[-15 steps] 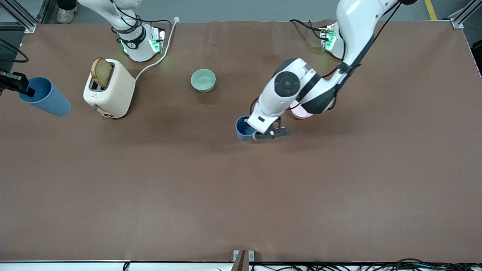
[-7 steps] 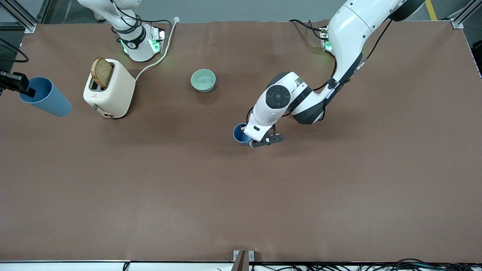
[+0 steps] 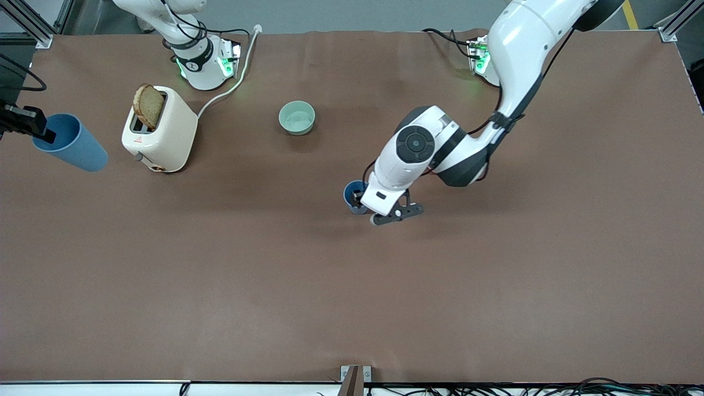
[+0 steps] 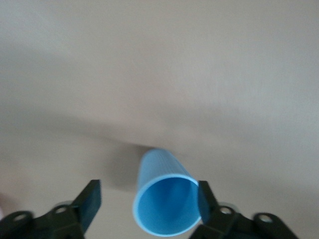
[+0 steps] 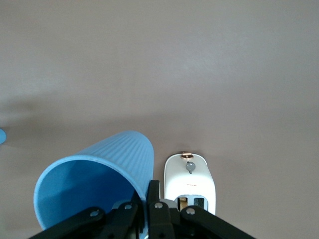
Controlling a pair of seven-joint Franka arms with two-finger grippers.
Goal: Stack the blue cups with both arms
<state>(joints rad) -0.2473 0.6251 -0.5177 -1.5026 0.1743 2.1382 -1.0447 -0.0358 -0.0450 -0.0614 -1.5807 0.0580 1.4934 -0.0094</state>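
Between the left end effector's open fingers stands one blue cup.

Left arm's wrist hides part of blue cup.

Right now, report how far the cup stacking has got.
Done: the right gripper is shut on one blue cup, held in the air over the right arm's end of the table. In hand: the left gripper has just let go of the second blue cup, which stands mid-table. Left: moving the left gripper away from it, bringing the cups together and nesting them.
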